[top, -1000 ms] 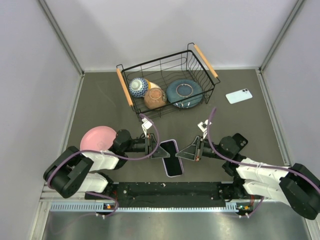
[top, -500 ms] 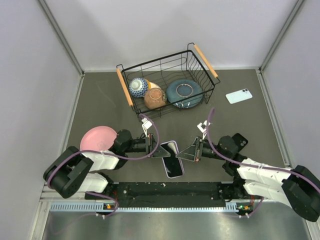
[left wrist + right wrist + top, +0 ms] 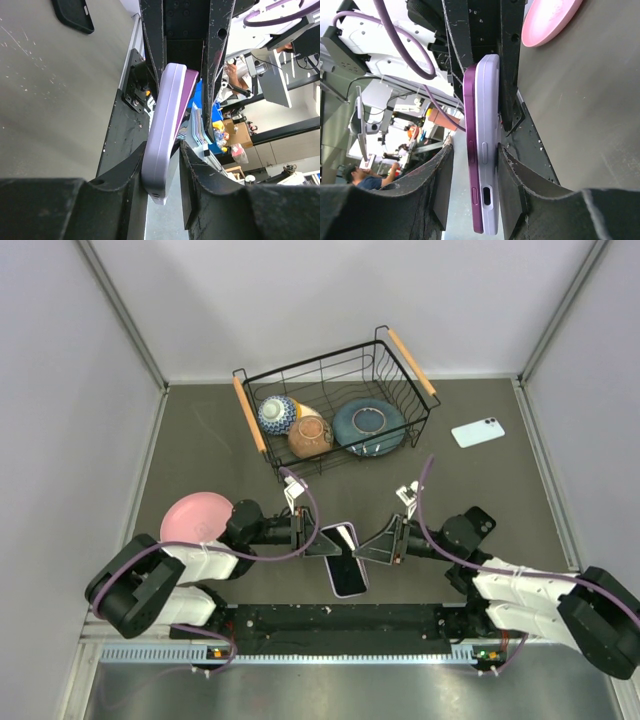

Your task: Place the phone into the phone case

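Near the front of the dark grey bench [image 3: 200, 440], the left end effector [image 3: 318, 540] is clamped on the pale lavender soft phone case [image 3: 162, 125]. The right end effector [image 3: 378, 544] straddles it, and I cannot tell whether it is gripping. The slim black glossy phone [image 3: 347, 568] lies only partly in the case, its purple edge showing.

left arm [image 3: 205, 562] and right arm [image 3: 505, 587] stretched low toward each other, left jaw pinched on the phone case [image 3: 164, 135], right jaw part open around it
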### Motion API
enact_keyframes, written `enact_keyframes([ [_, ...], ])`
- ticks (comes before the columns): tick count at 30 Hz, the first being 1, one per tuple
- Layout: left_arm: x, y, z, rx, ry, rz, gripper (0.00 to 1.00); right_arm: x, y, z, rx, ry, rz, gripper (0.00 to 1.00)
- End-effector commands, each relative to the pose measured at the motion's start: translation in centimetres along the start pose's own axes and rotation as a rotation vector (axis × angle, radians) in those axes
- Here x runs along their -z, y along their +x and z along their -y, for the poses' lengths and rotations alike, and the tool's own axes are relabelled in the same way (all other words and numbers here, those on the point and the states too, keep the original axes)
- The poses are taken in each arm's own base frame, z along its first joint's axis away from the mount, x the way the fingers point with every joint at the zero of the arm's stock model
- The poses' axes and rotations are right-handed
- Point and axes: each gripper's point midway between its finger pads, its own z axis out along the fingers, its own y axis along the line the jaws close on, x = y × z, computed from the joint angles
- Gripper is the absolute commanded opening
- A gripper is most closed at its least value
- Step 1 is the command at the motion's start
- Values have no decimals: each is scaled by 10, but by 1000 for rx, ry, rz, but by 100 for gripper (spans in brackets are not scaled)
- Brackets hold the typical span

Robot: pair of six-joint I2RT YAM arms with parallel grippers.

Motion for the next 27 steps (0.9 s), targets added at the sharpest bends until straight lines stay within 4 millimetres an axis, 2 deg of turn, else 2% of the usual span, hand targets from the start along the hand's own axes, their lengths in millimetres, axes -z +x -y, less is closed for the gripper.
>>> enact_keyframes([
  [1, -3, -7, -6, -28, -25, 28, 33, 4, -18, -69, 118, -282, 52, 37],
  [7, -3, -8, -4, -33, -25, 28, 40, 2, -16, -70, 101, -309, 38, 20],
  [8, -3, -7, -4, -33, -26, 27, 40, 1, -16, -68, 94, -304, 35, 10],
  [10, -3, -8, -3, -33, -24, 27, 41, -1, -17, -66, 93, -296, 37, 0],
  [14, -3, -8, -3, -27, -28, 28, 42, -5, -17, -52, 75, -234, 35, 0],
  [16, -3, -8, -4, -18, -39, 34, 36, -7, -19, -44, 63, -197, 47, 0],
  [17, -3, -9, -6, -14, -46, 37, 32, -9, -16, -33, 46, -147, 33, 0],
  [18, -3, -8, -7, -4, -54, 38, 21, -9, -18, -35, 54, -141, 38, 6],
  [19, -4, -9, -8, -2, -56, 33, 16, -9, -19, -32, 55, -125, 41, 14],
  [20, -5, -7, -9, -5, -58, 23, 12, -10, -17, -26, 58, -93, 29, 26],
  [22, -6, -6, -12, 5, -71, 12, 4, -10, -20, -24, 70, -60, 38, 31],
  [25, -5, -3, -12, 6, -81, 10, 0, -9, -25, -21, 105, -14, 47, 18],
  [26, -4, -3, -10, -9, -77, 13, 0, -9, -27, -22, 133, -13, 52, 7],
  [27, -4, -3, -10, -16, -78, 13, 0, -9, -26, -18, 127, 11, 47, 2],
])
